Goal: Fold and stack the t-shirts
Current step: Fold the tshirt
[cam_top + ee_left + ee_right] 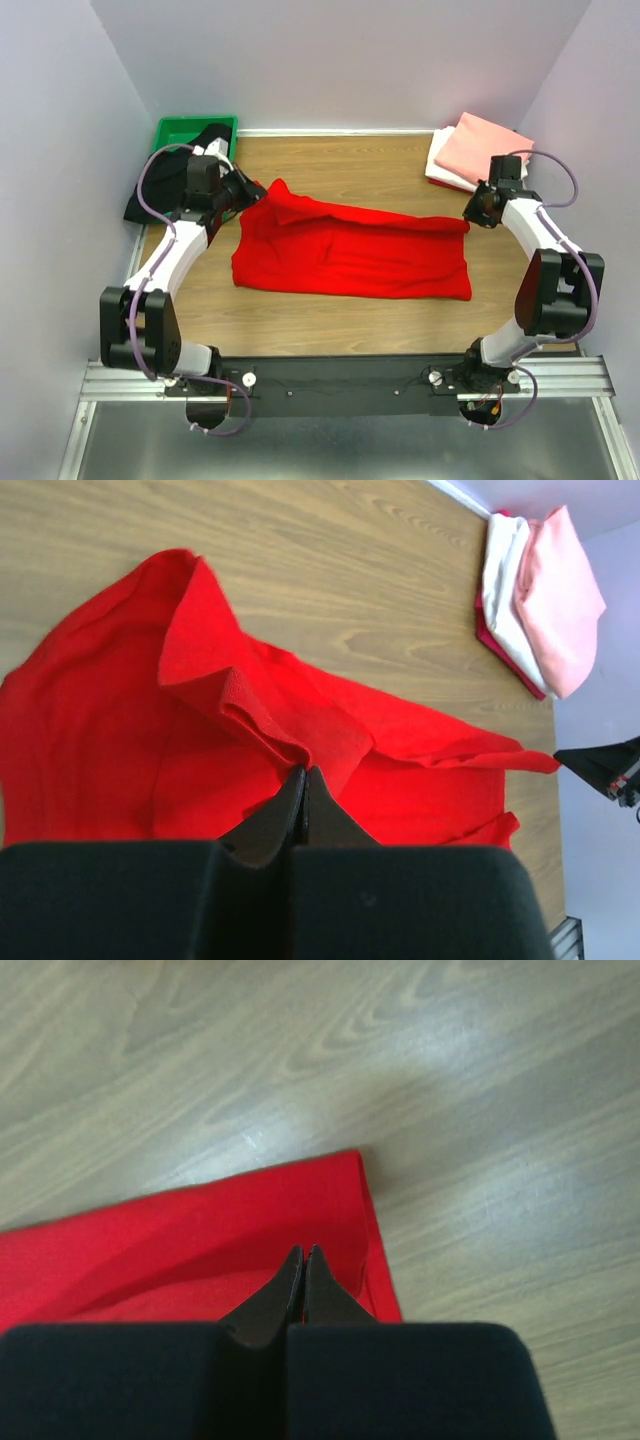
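The bright red t-shirt [350, 255] lies spread across the middle of the wooden table, its far edge partly folded over. My left gripper [243, 190] is shut on a raised fold at the shirt's far left [303, 772]. My right gripper [476, 212] is shut at the shirt's far right corner [304, 1250], where the cloth [200, 1240] draws to a point. The salmon-pink t-shirt [487, 145] lies folded on the folded white one [442, 165] at the back right; both show in the left wrist view, pink [560, 590] and white [505, 590]. The black t-shirt [148, 198] hangs out of the bin.
A green bin [180, 128] stands at the back left corner, with the black cloth spilling over its near side. Pale lavender walls close in the table on three sides. A dark red layer [483, 632] shows under the white shirt.
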